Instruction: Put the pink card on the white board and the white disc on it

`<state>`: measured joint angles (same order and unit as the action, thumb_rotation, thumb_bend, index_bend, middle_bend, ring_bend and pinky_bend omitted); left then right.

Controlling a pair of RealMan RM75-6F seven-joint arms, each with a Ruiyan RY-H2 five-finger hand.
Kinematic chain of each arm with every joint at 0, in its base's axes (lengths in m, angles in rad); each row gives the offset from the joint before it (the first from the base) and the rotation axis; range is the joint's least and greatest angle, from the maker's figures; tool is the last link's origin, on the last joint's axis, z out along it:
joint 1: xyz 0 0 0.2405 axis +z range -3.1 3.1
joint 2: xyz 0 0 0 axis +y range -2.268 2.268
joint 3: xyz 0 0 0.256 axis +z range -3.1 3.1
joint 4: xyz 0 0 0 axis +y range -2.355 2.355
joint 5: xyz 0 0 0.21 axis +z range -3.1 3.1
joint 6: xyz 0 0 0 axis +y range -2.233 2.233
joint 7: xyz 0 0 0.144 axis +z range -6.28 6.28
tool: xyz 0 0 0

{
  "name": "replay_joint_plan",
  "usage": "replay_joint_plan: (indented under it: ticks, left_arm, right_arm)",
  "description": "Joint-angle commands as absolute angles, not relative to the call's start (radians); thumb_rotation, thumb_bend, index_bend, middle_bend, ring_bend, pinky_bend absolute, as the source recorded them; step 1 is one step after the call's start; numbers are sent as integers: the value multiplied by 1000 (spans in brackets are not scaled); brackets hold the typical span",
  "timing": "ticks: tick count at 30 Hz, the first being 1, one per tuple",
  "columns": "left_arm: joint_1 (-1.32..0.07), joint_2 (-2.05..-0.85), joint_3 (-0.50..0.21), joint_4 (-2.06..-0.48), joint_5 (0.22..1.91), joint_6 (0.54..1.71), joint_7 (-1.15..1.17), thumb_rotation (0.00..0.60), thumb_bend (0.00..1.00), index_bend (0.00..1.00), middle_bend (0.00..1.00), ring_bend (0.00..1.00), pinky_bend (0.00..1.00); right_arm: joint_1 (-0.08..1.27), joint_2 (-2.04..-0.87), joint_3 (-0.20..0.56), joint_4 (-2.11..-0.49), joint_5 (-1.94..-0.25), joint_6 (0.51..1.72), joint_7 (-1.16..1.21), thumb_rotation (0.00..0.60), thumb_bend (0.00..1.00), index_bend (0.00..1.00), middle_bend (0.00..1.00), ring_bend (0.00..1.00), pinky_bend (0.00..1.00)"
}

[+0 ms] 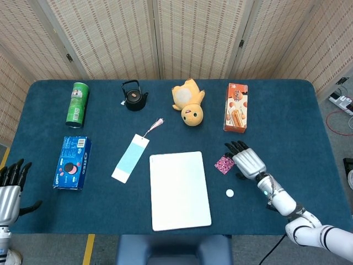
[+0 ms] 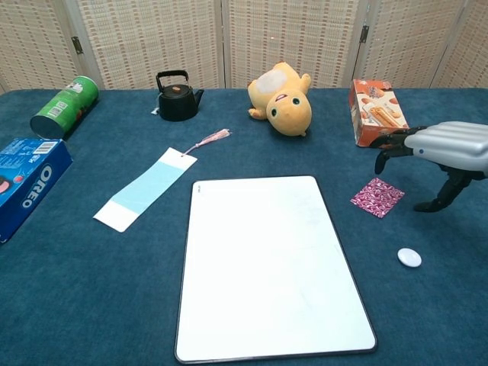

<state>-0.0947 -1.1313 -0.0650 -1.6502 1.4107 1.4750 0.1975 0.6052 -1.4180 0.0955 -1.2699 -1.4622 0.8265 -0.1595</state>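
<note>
The right robot hand point(image 1: 247, 160) hovers palm down with fingers spread, holding nothing, its fingertips over the edge of the pink card point(image 1: 225, 164); in the chest view this robot hand point(image 2: 450, 146) stands above the card point(image 2: 377, 197), not touching it. The card lies flat on the blue surface point(image 1: 287, 121), just off the white board point(image 1: 179, 190) at its 2 o'clock. The white disc point(image 1: 229, 193) rests on the surface at 6 o'clock from the card, near the board's right edge. The left robot hand point(image 1: 10, 190) sits at the surface's 8 o'clock corner, fingers spread, holding nothing. At 10 o'clock from the board lies a blue bookmark point(image 1: 130, 157). Along the far edge, from 10 to 2 o'clock: green can point(image 1: 76, 104), black kettle point(image 1: 134, 97), yellow plush toy point(image 1: 188, 102), orange snack box point(image 1: 236, 107).
</note>
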Motion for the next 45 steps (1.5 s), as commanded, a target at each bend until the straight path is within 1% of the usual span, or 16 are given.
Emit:
replay_joint_plan:
  ticks: [1, 14, 32, 37, 45]
  left_arm:
    - [-96, -1133, -66, -1650, 1409, 1474, 198, 600, 134, 0, 0, 42, 0]
    - [-92, -1129, -68, -1651, 1397, 1473, 196, 600, 135, 0, 0, 42, 0]
    - [-94, -1129, -69, -1653, 1395, 1470, 199, 600, 134, 0, 0, 42, 0]
    - [-91, -1129, -68, -1651, 1394, 1472, 199, 600, 134, 0, 0, 42, 0]
    - [-88, -1127, -68, -1648, 1394, 1476, 193, 600, 135, 0, 0, 42, 0]
  right_arm:
    - [629, -1438, 89, -1245, -1449, 797, -168, 600, 252, 271, 83, 26, 77]
    - [694, -1477, 79, -1179, -1413, 725, -188, 600, 251, 271, 83, 24, 74]
    - [723, -1502, 64, -1137, -1378, 704, -187, 600, 251, 271, 83, 20, 73]
    - [732, -1505, 64, -1130, -1367, 696, -188, 600, 252, 271, 87, 40, 73]
    - [741, -1500, 66, -1136, -1353, 697, -192, 600, 251, 271, 93, 40, 73]
